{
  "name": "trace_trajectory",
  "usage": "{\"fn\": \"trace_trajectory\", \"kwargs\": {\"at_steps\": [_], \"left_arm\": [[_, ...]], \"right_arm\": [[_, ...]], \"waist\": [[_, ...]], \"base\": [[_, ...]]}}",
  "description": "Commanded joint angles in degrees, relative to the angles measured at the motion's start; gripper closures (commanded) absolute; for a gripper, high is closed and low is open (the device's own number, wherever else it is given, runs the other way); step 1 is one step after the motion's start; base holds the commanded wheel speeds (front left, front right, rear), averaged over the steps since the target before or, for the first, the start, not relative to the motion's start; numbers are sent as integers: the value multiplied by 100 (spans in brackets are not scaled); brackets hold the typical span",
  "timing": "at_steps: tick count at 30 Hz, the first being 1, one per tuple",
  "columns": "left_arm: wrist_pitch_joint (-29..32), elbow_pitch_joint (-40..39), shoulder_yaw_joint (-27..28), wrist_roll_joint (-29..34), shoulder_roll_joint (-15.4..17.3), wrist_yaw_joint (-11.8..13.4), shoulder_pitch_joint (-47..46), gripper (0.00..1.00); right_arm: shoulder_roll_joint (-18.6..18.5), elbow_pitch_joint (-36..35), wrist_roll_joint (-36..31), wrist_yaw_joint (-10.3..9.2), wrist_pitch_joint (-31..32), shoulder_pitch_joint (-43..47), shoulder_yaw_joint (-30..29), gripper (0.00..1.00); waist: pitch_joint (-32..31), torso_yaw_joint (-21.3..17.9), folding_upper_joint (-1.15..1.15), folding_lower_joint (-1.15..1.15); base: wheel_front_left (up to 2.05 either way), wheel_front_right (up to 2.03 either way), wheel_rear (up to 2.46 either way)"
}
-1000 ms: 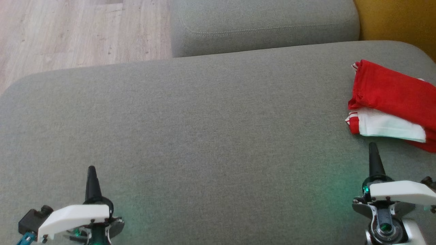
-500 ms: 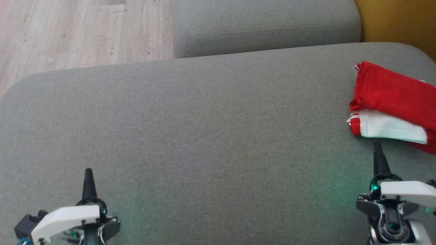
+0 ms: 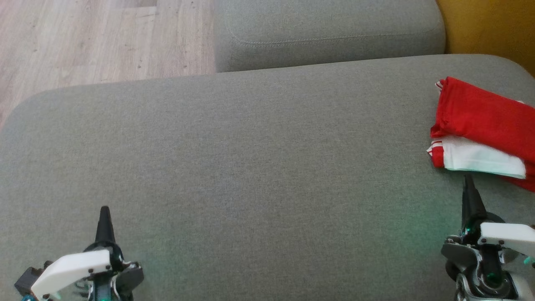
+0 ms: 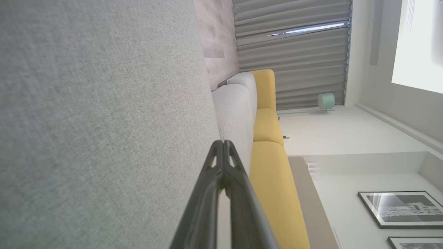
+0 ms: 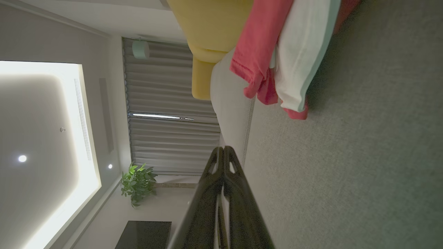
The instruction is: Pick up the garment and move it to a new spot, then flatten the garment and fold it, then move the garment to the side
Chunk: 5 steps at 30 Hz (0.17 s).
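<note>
grey sofa cushion (image 3: 250,159), folded red-and-white garment (image 3: 480,125) at right edge

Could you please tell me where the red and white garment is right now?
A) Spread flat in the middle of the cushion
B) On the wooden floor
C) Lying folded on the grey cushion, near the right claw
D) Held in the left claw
C: the garment lies folded at the edge of the grey cushion, just ahead of the shut right claw, which holds nothing.
</note>
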Motion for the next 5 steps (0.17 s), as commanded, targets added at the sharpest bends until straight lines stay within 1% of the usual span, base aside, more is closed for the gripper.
{"fn": "trace_trajectory", "kwargs": {"at_steps": [1,5], "left_arm": [[52,-167,195,-108,47,-55,-317,100],[120,-160,241,-334,48,-69,-329,100]], "right_arm": [[-59,-252,131,36,72,-206,87,100],[-58,-273,386,38,140,-204,54,100]], "waist": [[-1,2,0,0],[-8,12,0,0]], "base": [[0,0,0],[0,0,0]]}}
